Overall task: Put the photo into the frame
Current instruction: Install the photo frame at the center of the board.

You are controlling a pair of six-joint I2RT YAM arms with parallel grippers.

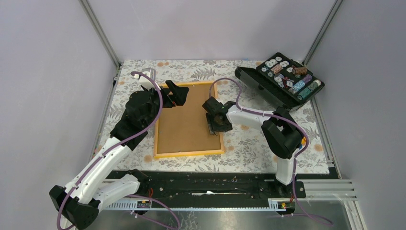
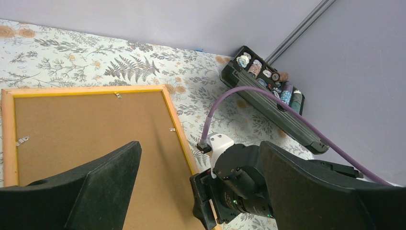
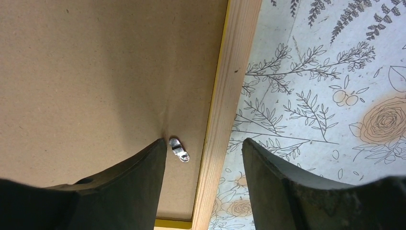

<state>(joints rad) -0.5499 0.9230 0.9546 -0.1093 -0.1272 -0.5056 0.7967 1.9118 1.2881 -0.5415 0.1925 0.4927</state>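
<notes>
Treat photo [image 1: 186, 117], lying brown side up inside frame [image 1: 189, 154] beneath spread, empty right gripper [image 3: 204, 141] and left gripper [image 2: 198, 143], as light, stiff, probably creasable board; press near its edge, by tab [image 3: 178, 149] beside inner right finger.

The left arm [image 1: 98, 167] has glossy white tubular links between bulky matte black joint housings; the right arm [image 1: 249, 116] is built alike. A thin purple cable [image 2: 306, 125] loops along each and plugs in at a white plastic cap [image 2: 220, 143]. The left gripper [image 2: 198, 143] has coarse-grained, wedge-shaped black fingers [image 2: 98, 189] that widen toward six o'clock.
</notes>
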